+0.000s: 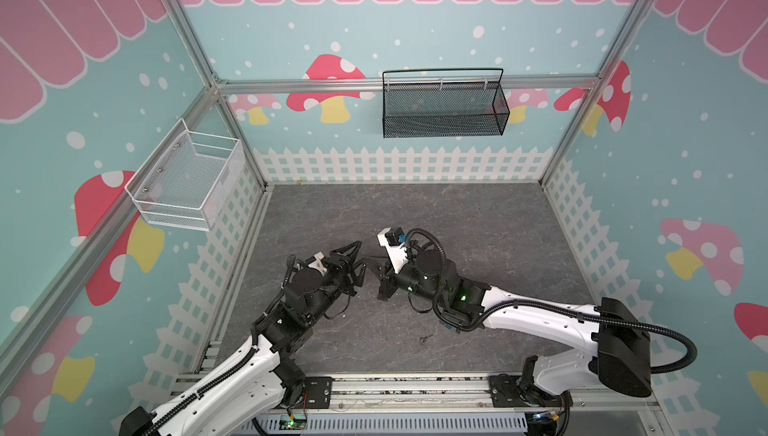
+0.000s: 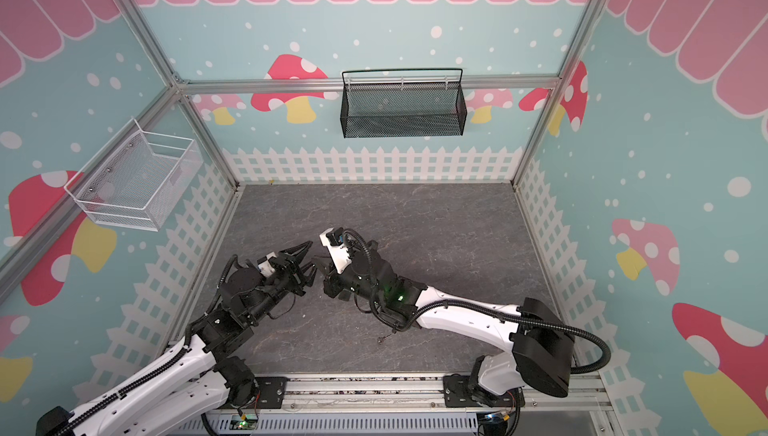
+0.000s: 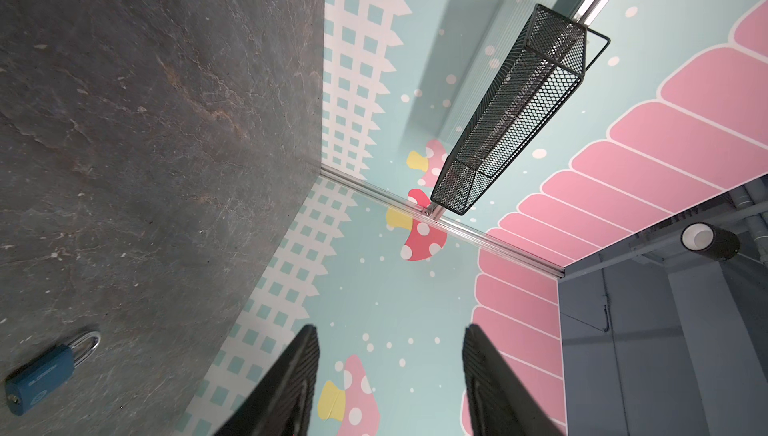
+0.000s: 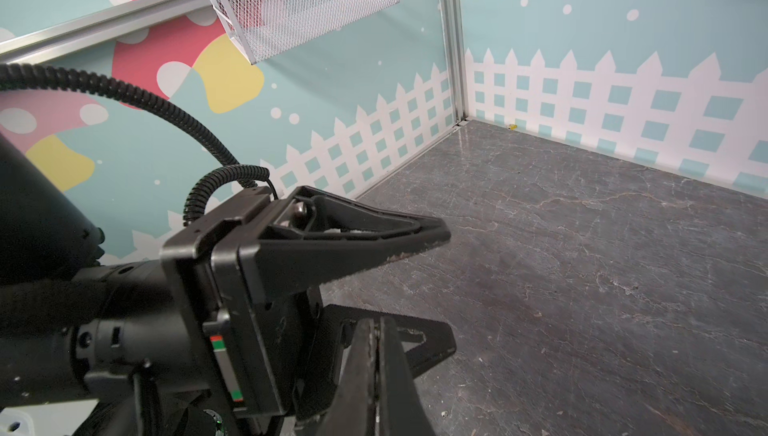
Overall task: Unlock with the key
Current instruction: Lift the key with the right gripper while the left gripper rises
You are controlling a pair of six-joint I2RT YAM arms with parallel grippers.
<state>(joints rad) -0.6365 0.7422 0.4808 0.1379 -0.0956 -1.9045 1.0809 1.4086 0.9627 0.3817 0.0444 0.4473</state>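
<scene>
A blue padlock (image 3: 41, 371) with a silver shackle lies flat on the dark floor in the left wrist view; I cannot make it out in the top views. A small dark key (image 1: 424, 338) (image 2: 382, 339) lies on the floor near the front, below the right arm. My left gripper (image 1: 361, 254) (image 2: 311, 256) (image 3: 390, 330) is open, with only wall showing between its fingers. My right gripper (image 1: 369, 259) (image 2: 316, 260) (image 4: 376, 321) is shut and points at it tip to tip, its tips close to the left gripper's lower finger (image 4: 415, 342). I see nothing held in either.
A black mesh basket (image 1: 444, 105) hangs on the back wall, and a white wire basket (image 1: 187, 180) hangs on the left wall. The grey stone floor (image 1: 478, 213) is walled on three sides. A metal rail (image 1: 415, 386) runs along the front.
</scene>
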